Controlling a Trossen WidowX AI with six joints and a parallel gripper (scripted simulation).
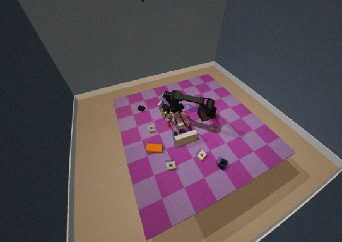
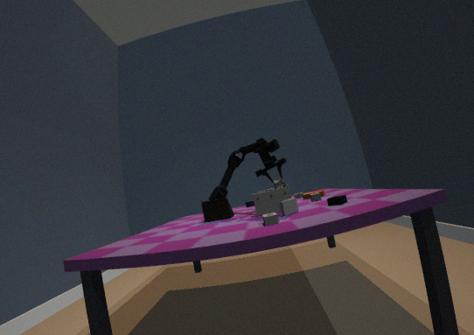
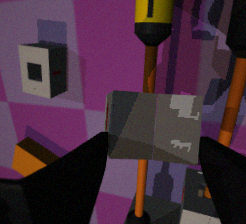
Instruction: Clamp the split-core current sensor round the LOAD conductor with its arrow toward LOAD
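My gripper (image 3: 153, 141) is pinching the sensor (image 3: 154, 127), a small grey block with pale markings on its upper face. My two dark fingers press on its left and right sides, and they stand fairly wide because the block fills the gap between them.

I am holding the sensor in the air above a row of orange wires on the pink and lilac checked table (image 1: 221, 170). One wire (image 3: 145, 130) runs straight underneath the block, from a black and yellow end cap (image 3: 154, 17) at the top of the wrist view down to a black socket at the bottom. A second orange wire (image 3: 232, 95) runs just to the right. I cannot read any LOAD label, nor which way the sensor's arrow points.

In the top view, my arm (image 1: 192, 98) reaches over the wire fixture, which ends in a pale block (image 1: 186, 138). Small pale and dark cubes and an orange slab (image 1: 154, 148) lie scattered, well apart.

I judge the sensor to be light, rigid and smooth plastic, with a hinged half that could swing. Gripping the flat side walls seems safest, as pressing on the hinged half could latch it before it surrounds the wire.
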